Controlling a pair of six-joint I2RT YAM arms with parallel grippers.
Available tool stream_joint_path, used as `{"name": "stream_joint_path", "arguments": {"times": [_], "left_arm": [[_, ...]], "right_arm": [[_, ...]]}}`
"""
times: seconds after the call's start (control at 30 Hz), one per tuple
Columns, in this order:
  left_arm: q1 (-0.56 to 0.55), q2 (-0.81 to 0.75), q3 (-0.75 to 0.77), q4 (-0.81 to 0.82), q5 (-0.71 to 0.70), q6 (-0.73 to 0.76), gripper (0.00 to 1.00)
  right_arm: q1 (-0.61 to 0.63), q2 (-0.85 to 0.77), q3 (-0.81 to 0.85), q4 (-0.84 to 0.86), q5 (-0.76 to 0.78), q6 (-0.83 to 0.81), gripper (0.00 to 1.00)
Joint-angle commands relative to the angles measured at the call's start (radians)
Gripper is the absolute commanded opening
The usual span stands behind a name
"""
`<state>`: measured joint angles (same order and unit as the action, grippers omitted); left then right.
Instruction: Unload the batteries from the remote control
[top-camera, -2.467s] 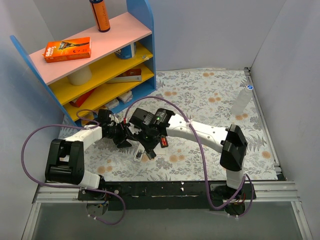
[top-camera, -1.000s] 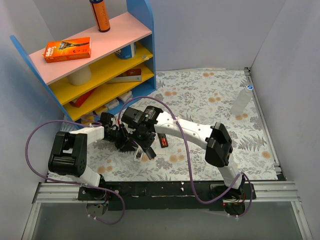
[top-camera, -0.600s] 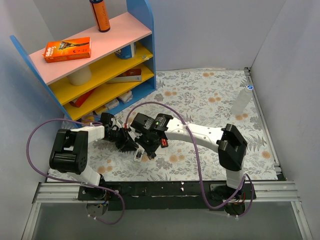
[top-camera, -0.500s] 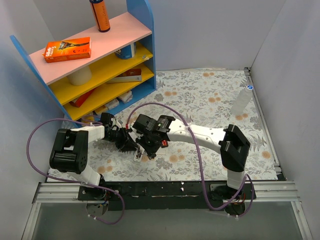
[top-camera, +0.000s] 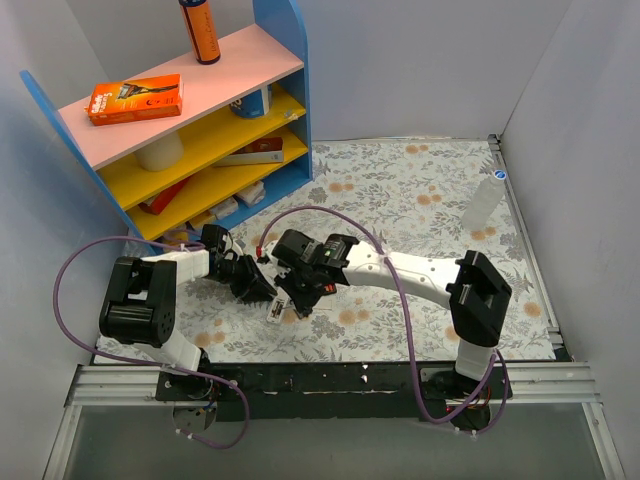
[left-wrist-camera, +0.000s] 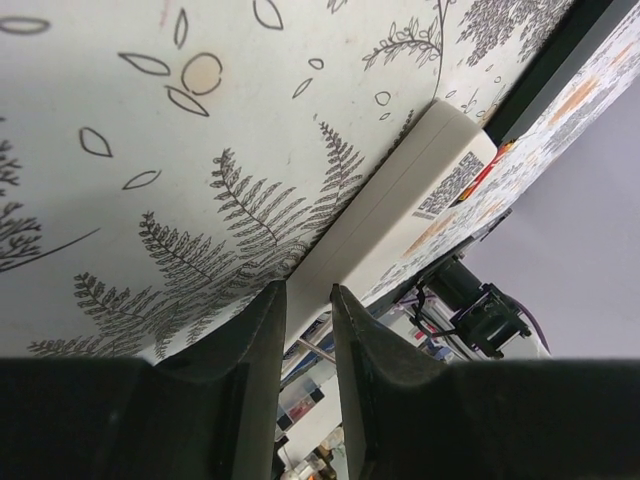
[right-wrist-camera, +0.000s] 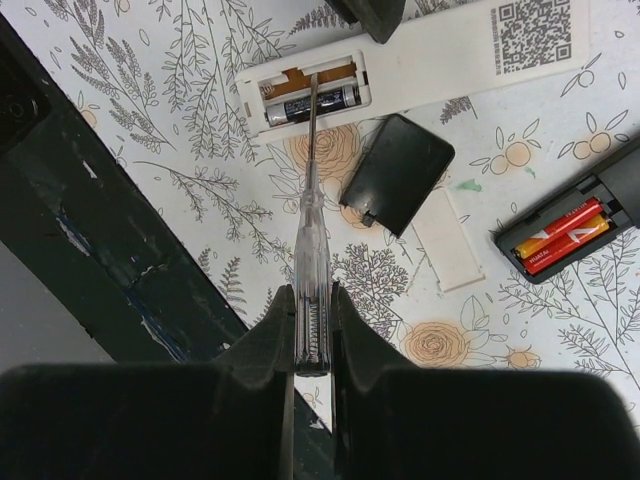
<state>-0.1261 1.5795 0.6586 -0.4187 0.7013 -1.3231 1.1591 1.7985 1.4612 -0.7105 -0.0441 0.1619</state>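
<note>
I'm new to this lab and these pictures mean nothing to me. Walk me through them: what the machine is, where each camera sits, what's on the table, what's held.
The machine is two robot arms bolted at the near edge of a table with a flowered cover. The wide picture comes from a fixed camera above and behind them. The other two come from a camera on each wrist, looking past that arm's own fingers.

The left gripper is closing on the middle of a white remote. The right gripper is shut on a screwdriver with a clear handle. Its tip is in the remote's open battery bay, where one dark battery lies.

Nearby lie a black cover, a white cover, and a black remote with two red batteries showing. A coloured shelf stands at the far left.
</note>
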Motion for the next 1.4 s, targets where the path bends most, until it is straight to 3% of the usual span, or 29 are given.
{"name": "stream_joint_path", "arguments": {"times": [0.0,0.33,0.53,0.73,1.1,1.37], "left_arm": [[-0.007,-0.012,0.035,-0.009,-0.045,0.01,0.25],[-0.007,-0.065,0.088,-0.034,-0.111,0.013,0.25],[-0.007,-0.111,0.11,-0.031,-0.141,0.024,0.36],[-0.007,-0.115,0.108,-0.011,-0.12,0.044,0.41],[-0.007,-0.064,0.111,0.041,-0.052,0.068,0.45],[-0.007,-0.016,0.102,0.07,0.001,0.071,0.46]], "right_arm": [[-0.035,-0.022,-0.012,0.032,0.039,0.014,0.01],[-0.246,-0.218,-0.073,0.192,0.024,0.056,0.01],[-0.32,-0.258,-0.13,0.272,0.018,0.054,0.01],[-0.311,-0.241,-0.165,0.211,-0.091,-0.059,0.01],[-0.164,-0.188,-0.147,0.028,0.036,-0.151,0.01],[-0.105,-0.156,-0.11,0.0,0.098,-0.154,0.01]]}}
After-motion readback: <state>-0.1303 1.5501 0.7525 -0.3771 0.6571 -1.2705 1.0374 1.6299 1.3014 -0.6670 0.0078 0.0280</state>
